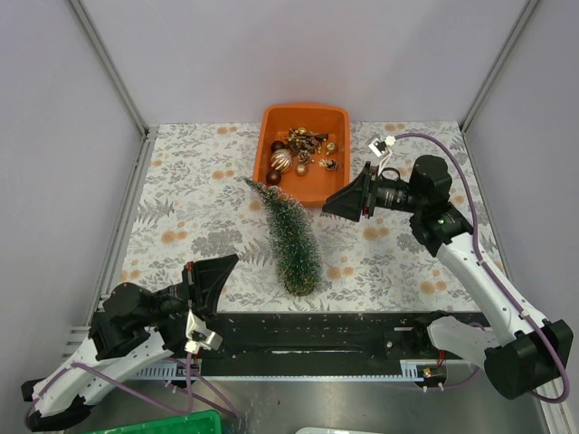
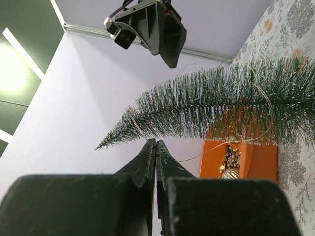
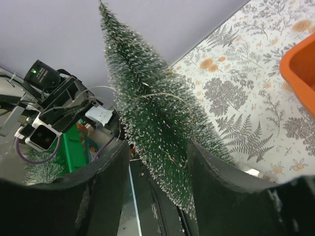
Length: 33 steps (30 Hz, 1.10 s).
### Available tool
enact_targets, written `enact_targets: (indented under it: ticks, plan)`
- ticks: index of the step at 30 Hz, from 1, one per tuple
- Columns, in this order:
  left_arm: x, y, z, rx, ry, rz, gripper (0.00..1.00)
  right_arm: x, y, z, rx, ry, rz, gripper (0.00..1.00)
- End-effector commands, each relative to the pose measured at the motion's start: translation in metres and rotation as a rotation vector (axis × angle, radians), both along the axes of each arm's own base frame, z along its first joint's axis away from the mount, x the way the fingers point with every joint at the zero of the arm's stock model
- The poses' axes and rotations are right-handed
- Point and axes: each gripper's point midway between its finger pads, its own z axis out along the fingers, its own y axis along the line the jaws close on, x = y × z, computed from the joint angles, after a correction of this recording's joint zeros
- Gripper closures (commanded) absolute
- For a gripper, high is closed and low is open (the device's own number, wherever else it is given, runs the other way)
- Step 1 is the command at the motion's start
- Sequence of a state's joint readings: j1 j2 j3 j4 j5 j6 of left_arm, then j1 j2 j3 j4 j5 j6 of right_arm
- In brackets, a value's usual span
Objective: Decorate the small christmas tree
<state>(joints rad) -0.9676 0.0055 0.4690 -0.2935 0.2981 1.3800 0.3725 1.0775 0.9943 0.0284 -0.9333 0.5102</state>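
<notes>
Tree (image 1: 291, 237) is sitting dead ahead of your right gripper (image 1: 327, 206), jaws gaping wide.
Its long axis is running aslant to their closing line; left gripper (image 1: 231, 262) is sitting opposite, pinched closed, empty.

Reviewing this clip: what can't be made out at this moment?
- Top view: ornaments in the orange tray too small to identify.
- Left wrist view: tray contents mostly hidden behind the small christmas tree.
- All views: the thin wire on the tree, ends too fine to trace.
- Top view: tree's base covered by its own bristles.
</notes>
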Motion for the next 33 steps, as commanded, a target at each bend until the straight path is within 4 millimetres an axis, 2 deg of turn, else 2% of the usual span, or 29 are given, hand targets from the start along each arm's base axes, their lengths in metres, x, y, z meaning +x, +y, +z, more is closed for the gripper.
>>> enact_targets:
  ticks: [1,5,10,13,21,29,33]
  plan:
    - [-0.009,0.019,0.034,-0.099,-0.064,0.015,1.00,-0.002,-0.001,-0.002,0.015,0.002,-0.009,0.41]
    - [-0.007,0.019,0.035,-0.099,-0.052,0.025,1.00,0.005,0.000,-0.021,0.002,0.040,-0.017,0.41]
    - [-0.004,0.019,0.036,-0.100,-0.039,0.035,1.00,0.005,0.003,-0.023,0.023,0.056,0.001,0.44]
    - [-0.003,0.019,0.036,-0.097,-0.031,0.041,1.00,0.005,0.005,-0.024,0.033,0.066,0.005,0.50]
    - [0.007,0.016,0.034,-0.091,0.003,0.073,1.00,0.000,0.007,-0.021,0.083,0.075,0.019,0.77]
    - [0.010,0.017,0.036,-0.098,0.014,0.091,1.00,-0.006,0.006,-0.027,0.080,0.089,0.014,0.87]
    - [0.011,0.016,0.035,-0.096,0.021,0.092,1.00,-0.008,0.004,-0.027,0.081,0.087,0.000,0.87]
